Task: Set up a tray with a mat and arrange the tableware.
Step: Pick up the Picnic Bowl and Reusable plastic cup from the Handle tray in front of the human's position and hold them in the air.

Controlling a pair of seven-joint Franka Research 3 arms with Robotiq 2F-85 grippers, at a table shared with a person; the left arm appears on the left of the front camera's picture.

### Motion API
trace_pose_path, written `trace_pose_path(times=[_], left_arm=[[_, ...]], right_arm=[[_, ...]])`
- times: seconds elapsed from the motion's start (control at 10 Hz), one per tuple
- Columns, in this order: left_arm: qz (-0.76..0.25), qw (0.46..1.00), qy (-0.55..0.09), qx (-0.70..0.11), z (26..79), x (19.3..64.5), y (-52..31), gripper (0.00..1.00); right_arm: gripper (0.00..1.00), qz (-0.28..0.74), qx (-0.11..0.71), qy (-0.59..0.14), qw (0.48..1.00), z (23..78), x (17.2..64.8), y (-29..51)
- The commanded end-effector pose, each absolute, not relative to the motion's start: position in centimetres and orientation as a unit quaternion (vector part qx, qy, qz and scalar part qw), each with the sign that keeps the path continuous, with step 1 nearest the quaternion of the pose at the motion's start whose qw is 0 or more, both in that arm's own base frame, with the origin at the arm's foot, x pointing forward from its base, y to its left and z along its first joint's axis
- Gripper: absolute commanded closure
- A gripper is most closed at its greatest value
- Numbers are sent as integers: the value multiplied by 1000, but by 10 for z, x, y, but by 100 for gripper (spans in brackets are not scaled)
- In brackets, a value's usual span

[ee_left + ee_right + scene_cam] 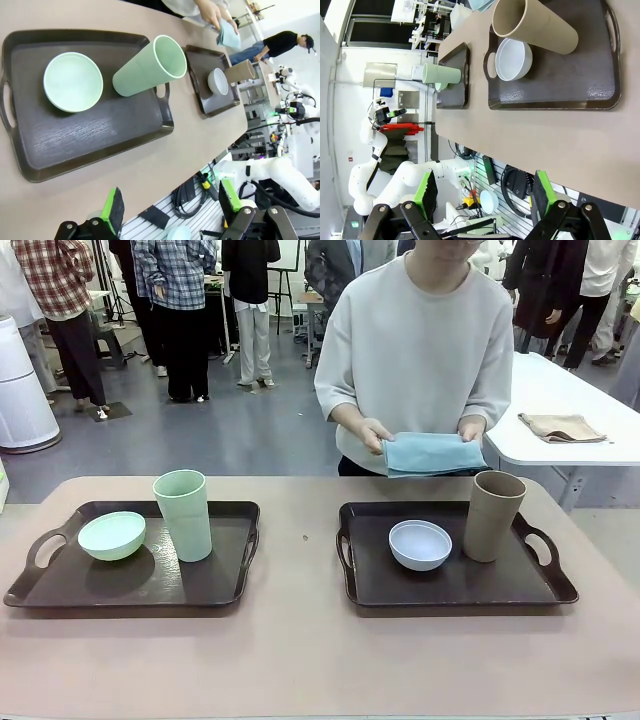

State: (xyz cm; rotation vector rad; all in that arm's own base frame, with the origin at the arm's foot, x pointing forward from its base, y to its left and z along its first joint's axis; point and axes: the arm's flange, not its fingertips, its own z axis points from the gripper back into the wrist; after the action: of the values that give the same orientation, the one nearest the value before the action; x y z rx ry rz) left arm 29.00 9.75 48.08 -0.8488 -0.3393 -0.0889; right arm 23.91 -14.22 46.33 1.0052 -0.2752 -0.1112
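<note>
1. Front view: across the beige table (300,650) from you, a person in a pale sweater holds a folded blue mat (432,453) above the far edge, with the person's right hand (375,433) and the person's left hand (470,428) on its two ends. On the left brown tray (60,585) the mint green bowl (111,535) sits just beside the upright mint green tumbler (183,515). On the right brown tray (480,585) the bluish-white bowl (420,544) sits beside the upright tan tumbler (494,515). A tan cloth (560,427) lies on a white table behind.

2. Left wrist view: your left gripper (170,200) hangs off the table's near edge, its green-padded fingers spread wide and holding nothing. Beyond them, the mint green bowl (73,82) and mint green tumbler (147,67) stand on the left brown tray (100,135). Farther off, the right brown tray (200,60) carries the bluish-white bowl (218,81) and tan tumbler (240,71), with the folded blue mat (229,35) past them.

3. Right wrist view: your right gripper (484,187) is also short of the table, fingers well apart and empty. The tan tumbler (540,27) and bluish-white bowl (514,59) stand close together on the right brown tray (560,85). The left brown tray (455,85) with the mint green tumbler (441,74) lies well apart from it.
</note>
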Motion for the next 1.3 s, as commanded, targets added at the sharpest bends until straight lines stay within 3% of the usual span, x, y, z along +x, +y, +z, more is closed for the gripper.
trace_pose_path(times=[0.0,1.2], left_arm=[[-47,893,-169,-414,481,291,99,0],[-47,893,-169,-414,481,291,99,0]], right_arm=[[0,-44,490,-138,860,463,241,-144],[0,-44,490,-138,860,463,241,-144]])
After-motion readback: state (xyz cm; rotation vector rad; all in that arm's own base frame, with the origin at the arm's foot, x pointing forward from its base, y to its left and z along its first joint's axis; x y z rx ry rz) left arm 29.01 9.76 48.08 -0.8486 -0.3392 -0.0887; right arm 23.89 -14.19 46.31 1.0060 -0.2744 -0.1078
